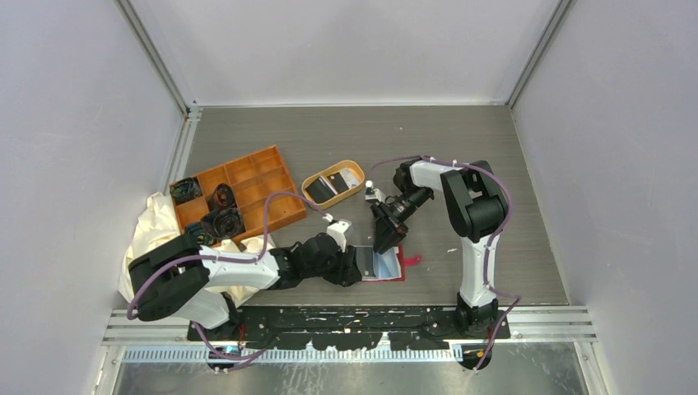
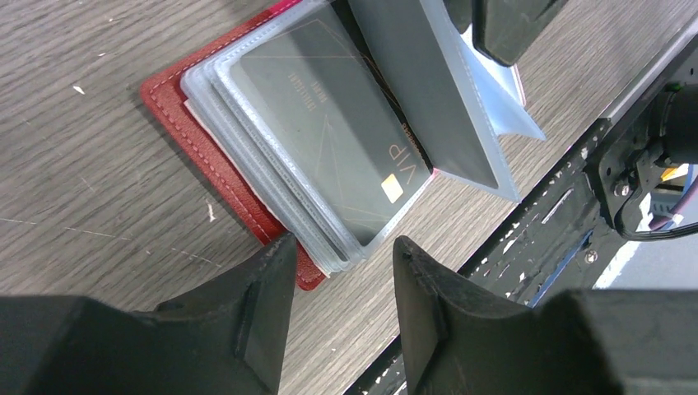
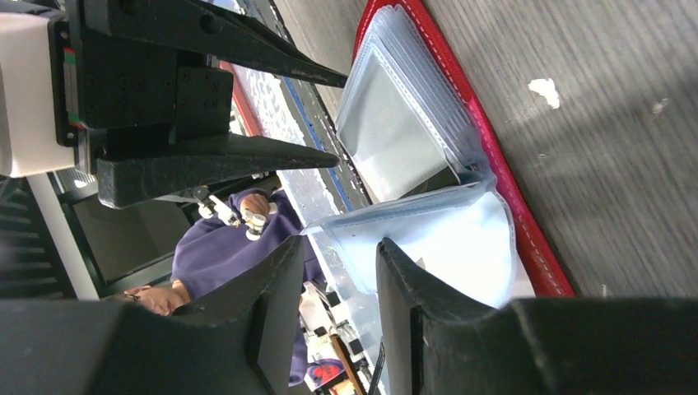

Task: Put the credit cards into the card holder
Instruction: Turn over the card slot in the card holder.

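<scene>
From above, the red card holder point(image 1: 402, 265) lies open on the table point(image 1: 494, 164), with its clear sleeves facing up. The left gripper point(image 1: 360, 268) reaches to the holder's left edge and the right gripper point(image 1: 385, 245) stands over its far side. Beyond the holder and a little to its left is the oval tan dish point(image 1: 328, 205), with two dark credit cards point(image 1: 318, 189) and one pale credit card point(image 1: 346, 176) in it. The orange compartment tray point(image 1: 263, 164) is further left of the holder.

In the left wrist view, a dark card point(image 2: 329, 140) sits in the top sleeve of the holder. It carries the letters "VIP" and a small gold chip; the fine line of text on it is too small to read. The left fingers are apart and clamp nothing; the holder's near corner lies just at their mouth. One sleeve leaf point(image 2: 428, 90) stands raised from the holder.

In the right wrist view, the right fingers are also apart. The edge of the raised leaf reaches toward their gap, but it is not pinched. No writing can be read in this view.
</scene>
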